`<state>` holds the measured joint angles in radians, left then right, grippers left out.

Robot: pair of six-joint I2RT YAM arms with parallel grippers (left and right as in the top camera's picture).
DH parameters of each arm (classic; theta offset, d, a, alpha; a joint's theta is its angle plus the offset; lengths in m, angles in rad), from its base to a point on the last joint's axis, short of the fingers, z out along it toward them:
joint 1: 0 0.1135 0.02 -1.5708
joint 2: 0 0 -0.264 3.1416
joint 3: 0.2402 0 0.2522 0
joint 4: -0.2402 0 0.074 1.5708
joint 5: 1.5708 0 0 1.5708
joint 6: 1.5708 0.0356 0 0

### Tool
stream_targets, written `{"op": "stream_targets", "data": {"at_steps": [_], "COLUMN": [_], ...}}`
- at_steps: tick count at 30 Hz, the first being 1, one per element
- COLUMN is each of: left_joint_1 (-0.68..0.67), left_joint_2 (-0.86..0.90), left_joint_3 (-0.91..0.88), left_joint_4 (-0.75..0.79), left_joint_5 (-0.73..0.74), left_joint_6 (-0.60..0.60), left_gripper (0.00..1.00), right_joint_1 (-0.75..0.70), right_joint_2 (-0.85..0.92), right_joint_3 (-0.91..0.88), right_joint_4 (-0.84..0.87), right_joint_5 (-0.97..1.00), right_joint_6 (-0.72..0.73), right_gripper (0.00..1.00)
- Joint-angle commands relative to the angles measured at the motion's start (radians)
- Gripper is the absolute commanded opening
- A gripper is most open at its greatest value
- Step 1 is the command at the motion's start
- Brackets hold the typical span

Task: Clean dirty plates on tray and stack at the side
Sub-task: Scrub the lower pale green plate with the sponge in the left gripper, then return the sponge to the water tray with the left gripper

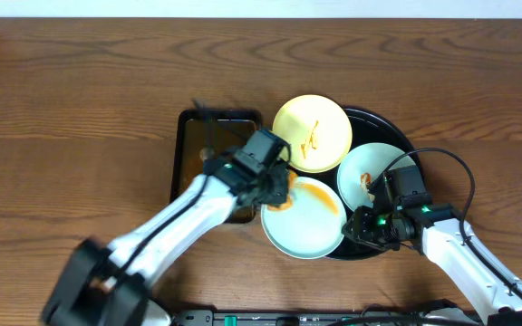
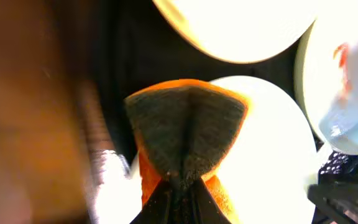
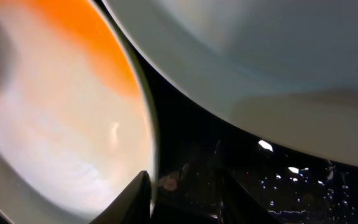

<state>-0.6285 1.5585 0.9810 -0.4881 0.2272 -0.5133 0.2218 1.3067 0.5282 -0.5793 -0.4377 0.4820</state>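
Tray (image 1: pixel 395 127): round, glossy black, right of table centre, carrying all three plates.
Yellow plate (image 1: pixel 311 132) at rear, right mint plate (image 1: pixel 370 167), and front mint plate (image 1: pixel 306 225), smeared orange. They look rigid, sauce-slick and likely breakable, best taken at the rim.
Sponge (image 2: pixel 188 124): soft, pinched in left gripper (image 2: pixel 180 190) over the front plate's edge.
Right gripper (image 3: pixel 182 199): jaws apart at that rim.
Both wrist views show droplets on the tray.

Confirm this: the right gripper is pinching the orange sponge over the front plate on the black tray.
Not right. The left gripper pinches the orange sponge, as the left wrist view shows; it is over the front plate on the black tray.
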Motion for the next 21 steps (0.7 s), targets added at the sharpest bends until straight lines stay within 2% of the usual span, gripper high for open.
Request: {"op": "stream_targets", "data": {"at_steps": [1,6,15,18,21], "left_joint_1": [0.042,0.101,0.267,0.303,0.311], "left_joint_2": [-0.113,-0.148,-0.135,-0.125,-0.118], "left_joint_3": [0.001,0.001,-0.009,-0.011,-0.012], "left_joint_4": [-0.04,-0.086,-0.106,-0.107,-0.112], "left_joint_5": [-0.115,-0.12,-0.198,-0.198,-0.198], "left_joint_6": [0.072,0.142,0.143,0.143,0.143], "left_gripper": [0.07,0.07,0.08,0.08,0.08], "right_joint_1": [0.009,0.009,0.064,0.074,0.074], "right_joint_2": [-0.006,-0.006,-0.001,0.01,0.026], "right_joint_3": [-0.002,-0.002,-0.018,-0.021,-0.021], "right_joint_4": [0.008,0.019,0.043,0.064,0.079], "right_joint_5": [0.01,-0.003,-0.023,-0.017,0.001], "right_joint_6": [-0.004,-0.004,-0.003,0.022,0.05], "right_gripper": [0.32,0.31,0.31,0.28,0.19]}}
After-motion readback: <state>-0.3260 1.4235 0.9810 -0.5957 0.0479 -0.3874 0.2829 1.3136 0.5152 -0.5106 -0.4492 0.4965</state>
